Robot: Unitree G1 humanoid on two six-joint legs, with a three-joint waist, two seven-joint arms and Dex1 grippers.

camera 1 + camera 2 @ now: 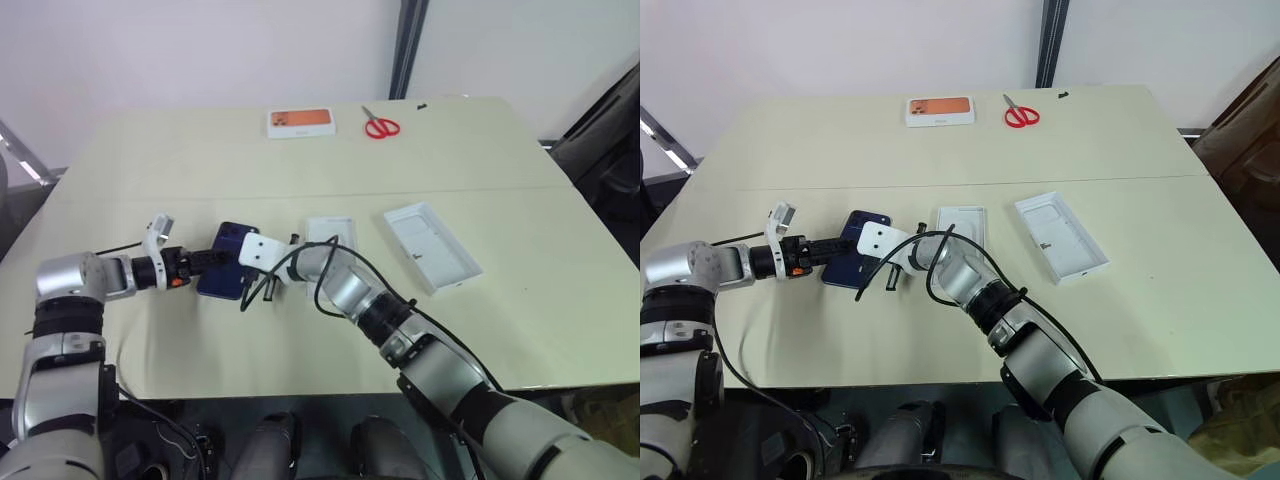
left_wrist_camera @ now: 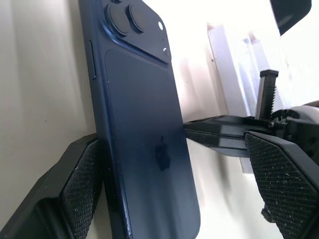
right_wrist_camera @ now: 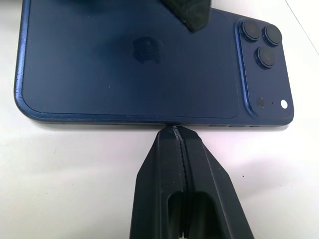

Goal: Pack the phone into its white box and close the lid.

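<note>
- Navy-blue and glossy, the phone (image 1: 225, 268) lies back-up on the cream table (image 1: 300, 170), towards its left edge and nearer the front than the rear.
- An apple logo shows in the middle of the phone's back, and a raised bar with three lenses grouped at one side runs across one end; no readable writing on it.
- The left gripper (image 2: 169, 184) has its ribbed black pads either side of the phone: one pad (image 2: 82, 186) touches a long edge, the other pad (image 2: 284, 179) stands clear of the opposite edge, so the jaws are parted and not clamped.
- The right gripper (image 3: 178, 130) has its two fingers pressed flat together, fully closed, with the tips touching the middle of one long edge of the phone.
- The white box (image 1: 331, 233) rests just right of the phone, near the table's middle; the right arm partly covers it.
- The lid (image 1: 432, 246) lies further right, rim upward, at a slant, apart from the white box; small markings inside are too small to read.
- A white box with an orange print (image 1: 300, 122) sits near the rear edge, its lettering unreadable.
- Red-handled scissors (image 1: 379, 125) lie just right of it.
</note>
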